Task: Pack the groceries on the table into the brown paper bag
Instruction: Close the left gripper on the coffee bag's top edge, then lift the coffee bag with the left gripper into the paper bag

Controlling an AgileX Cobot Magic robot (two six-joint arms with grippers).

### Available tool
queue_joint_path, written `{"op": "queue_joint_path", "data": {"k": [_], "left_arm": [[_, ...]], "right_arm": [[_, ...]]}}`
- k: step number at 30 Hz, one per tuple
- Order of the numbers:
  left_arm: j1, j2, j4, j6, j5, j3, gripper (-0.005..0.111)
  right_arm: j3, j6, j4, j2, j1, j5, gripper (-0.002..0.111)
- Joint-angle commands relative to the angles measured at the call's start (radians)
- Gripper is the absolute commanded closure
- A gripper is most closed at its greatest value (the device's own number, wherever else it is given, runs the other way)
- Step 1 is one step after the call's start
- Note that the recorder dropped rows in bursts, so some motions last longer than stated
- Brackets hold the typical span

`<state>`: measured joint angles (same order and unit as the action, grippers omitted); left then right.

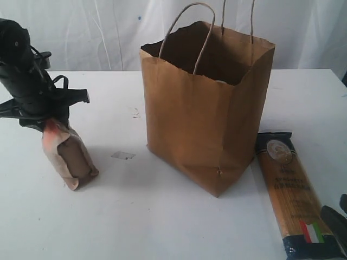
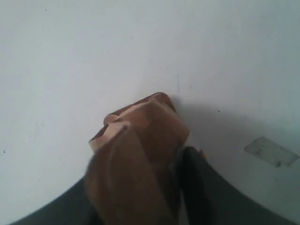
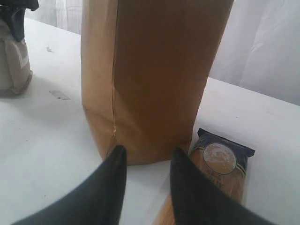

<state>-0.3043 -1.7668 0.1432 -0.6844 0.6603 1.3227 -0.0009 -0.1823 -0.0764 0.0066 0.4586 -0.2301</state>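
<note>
The brown paper bag [image 1: 200,119] stands upright and open at the middle of the table [image 1: 162,216]. At the left, my left gripper [image 1: 50,127] is closing on the top of the brown orange-labelled pouch [image 1: 73,157], which leans with its lower end on the table. In the left wrist view the pouch [image 2: 140,140] fills the gap, with one dark finger [image 2: 192,187] against its side. The spaghetti packet [image 1: 290,195] lies flat to the right of the bag. My right gripper [image 3: 147,164] is open and empty, well above the table just in front of the bag [image 3: 150,70] and beside the packet [image 3: 220,164].
A small clear scrap of tape [image 1: 123,155] lies on the table between the pouch and the bag. A white curtain hangs behind the table's far edge. The bag's two loop handles [image 1: 203,32] stick up above its ragged rim.
</note>
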Motion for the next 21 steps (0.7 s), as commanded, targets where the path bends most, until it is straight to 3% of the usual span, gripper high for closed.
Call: {"op": "queue_joint_path", "data": {"k": [1,6,12,17,21], "left_arm": [[0.003,0.018,-0.016,0.173,0.096,-0.006,0.106],[0.003,0.174,-0.053,0.280,0.098,0.057,0.107],[0.003,0.375,-0.198,0.529,0.172,0.383,0.107],[0.003,0.355,-0.295,0.610,0.176,0.658,0.107],[0.003,0.262,-0.344,0.612,0.152,0.796,0.107]], "right_arm": [[0.001,0.003,-0.001,-0.007,-0.004,0.009,0.077],[0.001,0.003,-0.001,-0.007,-0.004,0.009,0.077],[0.001,0.003,-0.001,-0.007,-0.004,0.009,0.077],[0.001,0.003,-0.001,-0.007,-0.004,0.009,0.077],[0.001,0.003,-0.001,-0.007,-0.004,0.009,0.077]]}}
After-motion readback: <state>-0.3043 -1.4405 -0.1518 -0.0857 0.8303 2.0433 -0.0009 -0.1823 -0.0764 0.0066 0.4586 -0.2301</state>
